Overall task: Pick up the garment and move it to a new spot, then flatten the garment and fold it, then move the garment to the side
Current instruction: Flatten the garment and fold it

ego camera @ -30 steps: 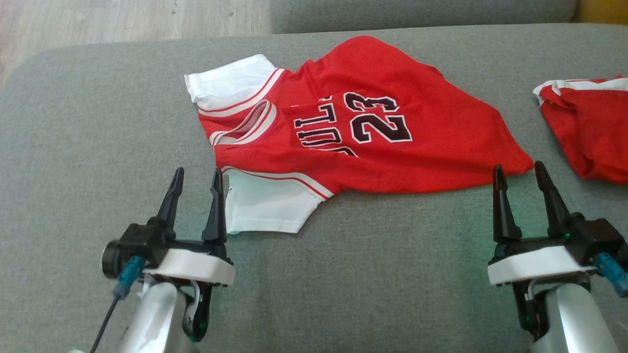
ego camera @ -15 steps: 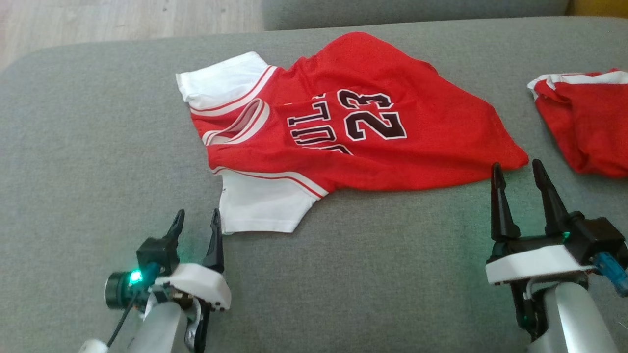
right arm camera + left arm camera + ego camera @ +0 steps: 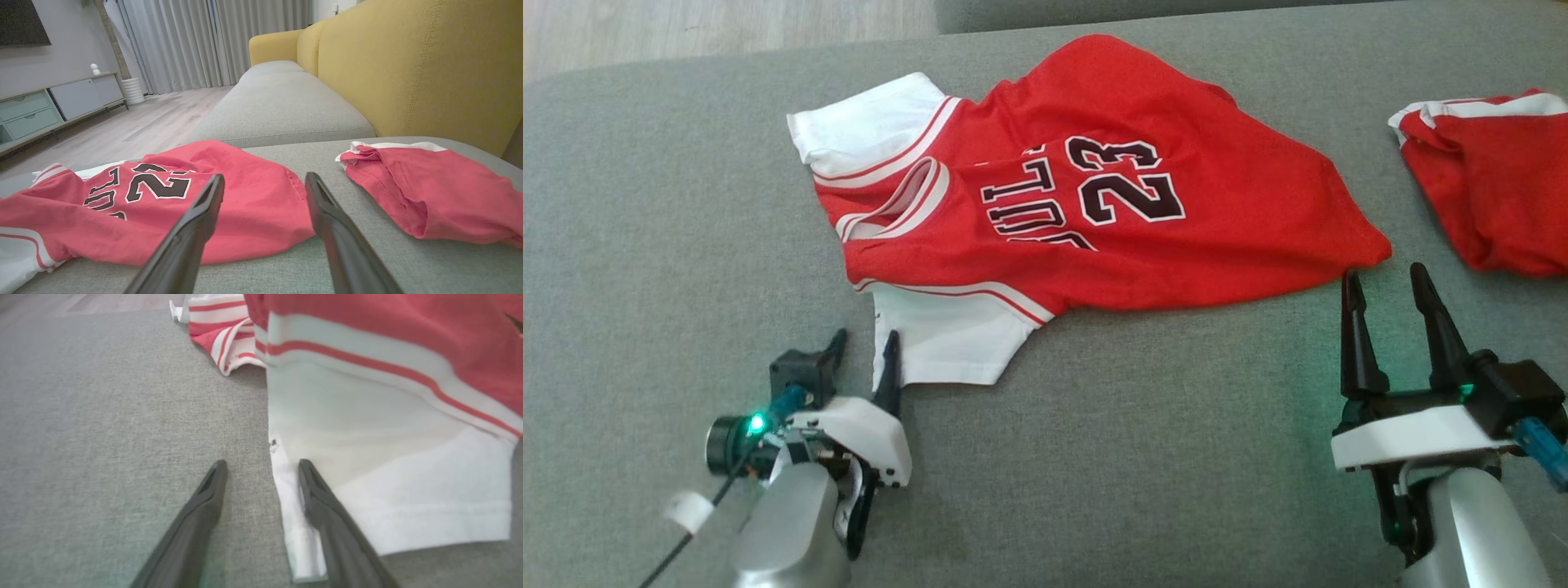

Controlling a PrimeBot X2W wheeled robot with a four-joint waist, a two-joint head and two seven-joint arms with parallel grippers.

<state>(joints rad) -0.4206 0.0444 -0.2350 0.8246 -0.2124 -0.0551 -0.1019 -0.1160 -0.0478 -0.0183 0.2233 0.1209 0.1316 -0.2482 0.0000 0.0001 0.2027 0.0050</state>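
Filling most of the head view: a grey sofa cushion (image 3: 645, 204), with a strip of pale wood floor (image 3: 686, 33) past its far left corner and, in the right wrist view, a yellow backrest (image 3: 408, 61) rising along its right side. Spread over the far half of the cushion, reaching almost to the far edge — the garment (image 3: 1217, 212), a red jersey with black lettering and the number 23, top end toward the left edge, bottom corner toward the right edge. Rumpled, not flat. Bunched against the right edge, well apart from the jersey: a second red piece of clothing (image 3: 1494, 196) with white trim. Closer to the near edge, the right gripper (image 3: 1384, 282) with fingers spread wide, tips just beside the jersey's bottom corner, holding nothing. Toward the left, the left gripper (image 3: 864, 345) tilted low at the nearer white sleeve (image 3: 408, 477). From the left wrist — fingers (image 3: 322, 506) parted, straddling the sleeve's side edge, one over the white cloth, the other over bare cushion, not clenched on it.
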